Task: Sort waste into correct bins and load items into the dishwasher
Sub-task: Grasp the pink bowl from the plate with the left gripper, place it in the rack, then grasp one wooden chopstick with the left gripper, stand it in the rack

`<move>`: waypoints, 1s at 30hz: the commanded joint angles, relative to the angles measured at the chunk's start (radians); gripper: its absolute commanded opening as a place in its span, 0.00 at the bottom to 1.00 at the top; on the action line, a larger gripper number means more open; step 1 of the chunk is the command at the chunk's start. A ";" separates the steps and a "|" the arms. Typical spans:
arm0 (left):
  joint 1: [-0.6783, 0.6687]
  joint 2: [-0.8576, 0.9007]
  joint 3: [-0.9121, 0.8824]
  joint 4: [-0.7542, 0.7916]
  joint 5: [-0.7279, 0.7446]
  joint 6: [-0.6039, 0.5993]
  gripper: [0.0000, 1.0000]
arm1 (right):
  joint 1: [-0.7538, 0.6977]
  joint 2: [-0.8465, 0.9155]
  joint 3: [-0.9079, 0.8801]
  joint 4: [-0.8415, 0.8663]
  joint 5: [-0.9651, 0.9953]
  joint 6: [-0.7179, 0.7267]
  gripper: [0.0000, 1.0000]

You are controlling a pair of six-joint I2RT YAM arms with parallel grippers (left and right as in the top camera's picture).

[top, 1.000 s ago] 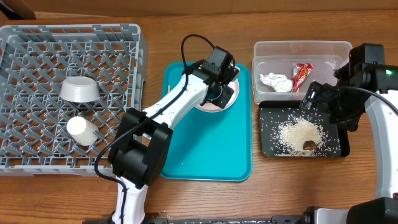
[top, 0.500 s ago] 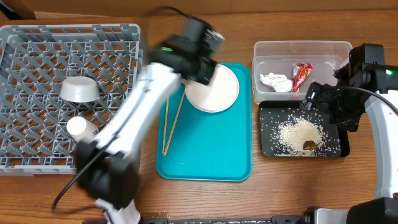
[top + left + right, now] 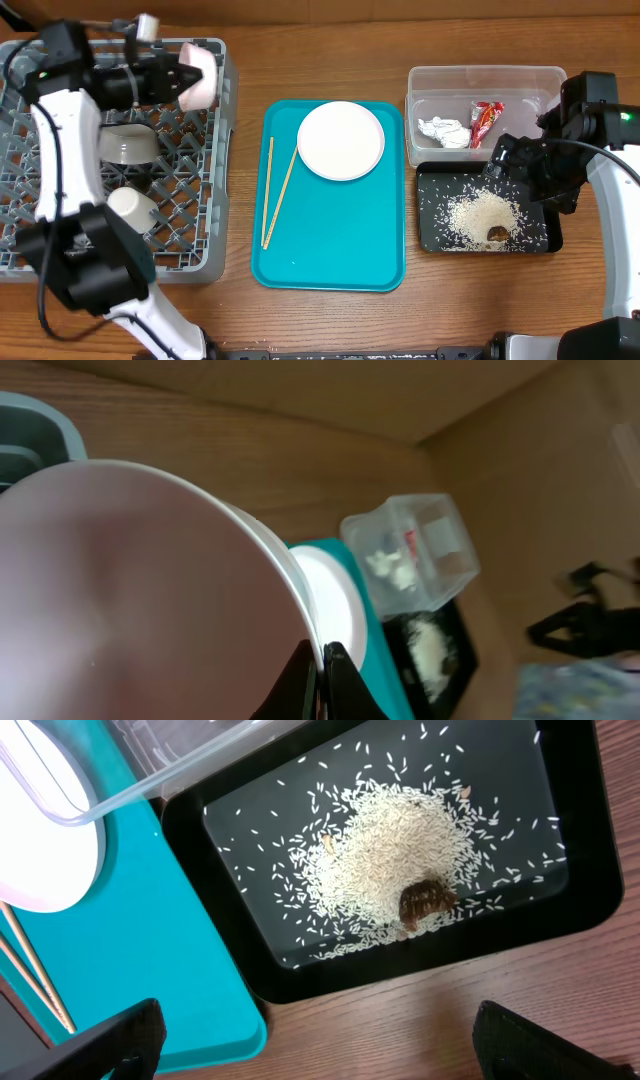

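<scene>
Left fingers (image 3: 338, 682) pinch the pink bowl (image 3: 200, 78) over the rack's (image 3: 190, 200) far right edge, right fingers (image 3: 120, 1040) spread empty; waste (image 3: 480, 213) sits in tub (image 3: 480, 72) and black tray (image 3: 430, 238), grey bowl (image 3: 125, 145) and cup (image 3: 130, 208) racked, leaving plate (image 3: 341, 140) and chopsticks (image 3: 280, 190) on the teal tray (image 3: 330, 250).

You have no text, label, brand or number to read in any view. Any print on the crumpled red snack wrapper (image 3: 486, 120) in the clear tub (image 3: 540, 75) is too small to make out.
</scene>
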 commanded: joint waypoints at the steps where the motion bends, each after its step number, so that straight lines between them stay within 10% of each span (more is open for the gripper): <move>1: 0.071 0.112 0.001 0.030 0.335 0.036 0.04 | -0.003 -0.018 0.027 -0.002 0.006 0.003 1.00; 12: 0.206 0.228 0.001 0.003 0.383 0.037 0.08 | -0.003 -0.018 0.027 -0.005 0.006 0.004 1.00; 15: 0.252 0.228 0.001 -0.011 0.384 0.021 0.43 | -0.003 -0.018 0.027 -0.006 0.006 0.004 1.00; 23: 0.330 0.167 0.002 -0.045 0.390 0.022 0.95 | -0.003 -0.018 0.027 -0.006 0.006 0.003 1.00; 30: 0.328 -0.032 0.002 -0.115 0.084 0.022 1.00 | -0.003 -0.018 0.027 -0.022 0.006 0.001 1.00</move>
